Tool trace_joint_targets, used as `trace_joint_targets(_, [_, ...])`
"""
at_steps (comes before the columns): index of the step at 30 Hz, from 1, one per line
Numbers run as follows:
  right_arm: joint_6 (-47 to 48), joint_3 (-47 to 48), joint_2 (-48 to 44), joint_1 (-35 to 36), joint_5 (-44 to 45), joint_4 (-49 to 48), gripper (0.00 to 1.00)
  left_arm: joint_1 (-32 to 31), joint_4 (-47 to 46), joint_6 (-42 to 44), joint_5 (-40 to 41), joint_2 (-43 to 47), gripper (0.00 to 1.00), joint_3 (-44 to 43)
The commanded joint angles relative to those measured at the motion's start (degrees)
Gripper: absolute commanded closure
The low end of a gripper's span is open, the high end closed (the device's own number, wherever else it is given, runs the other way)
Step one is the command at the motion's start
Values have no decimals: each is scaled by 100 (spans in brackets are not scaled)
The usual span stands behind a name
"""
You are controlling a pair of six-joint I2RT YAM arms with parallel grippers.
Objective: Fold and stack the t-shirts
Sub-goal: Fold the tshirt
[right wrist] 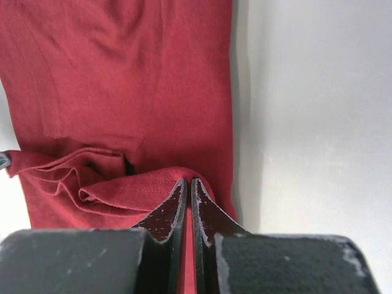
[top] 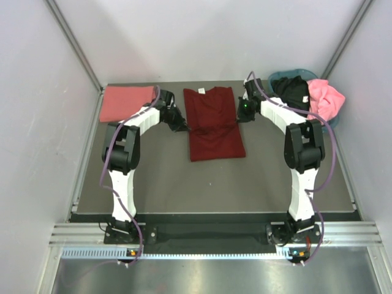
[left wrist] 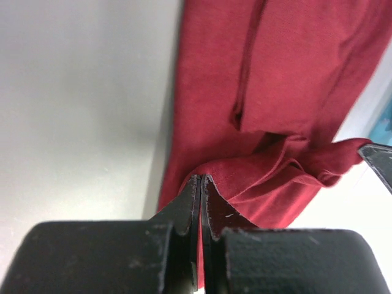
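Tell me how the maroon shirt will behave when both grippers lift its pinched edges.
Probably floppy: the maroon shirt bunches into soft folds where the left gripper and right gripper pinch it. It will likely sag between them. It looks thin and light, so it should lift easily.

Four t-shirts were in view: one dark red t-shirt (top: 213,122), one salmon-pink t-shirt (top: 125,102), one black t-shirt (top: 293,92) and one bright pink t-shirt (top: 326,98). There was one teal basket (top: 278,76) and one tabletop (top: 257,177). Two arms showed, the left arm (top: 122,153) and the right arm (top: 303,150), with two hands, the left hand (left wrist: 201,179) and the right hand (right wrist: 187,182).
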State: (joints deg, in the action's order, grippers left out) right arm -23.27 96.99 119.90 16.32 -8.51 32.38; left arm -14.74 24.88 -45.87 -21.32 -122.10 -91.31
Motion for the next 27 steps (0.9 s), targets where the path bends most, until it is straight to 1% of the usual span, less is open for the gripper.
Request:
trace_joint_targets(1, [59, 382, 148, -76, -115, -171, 99, 77, -27, 25, 67, -112, 100, -230])
trace_joint_targets(12, [6, 698, 376, -120, -89, -153, 99, 147, -142, 34, -12, -367, 100, -563])
trace_joint_targets(27, [-81, 848, 579, -208, -80, -276, 99, 173, -431, 60, -65, -455, 100, -643])
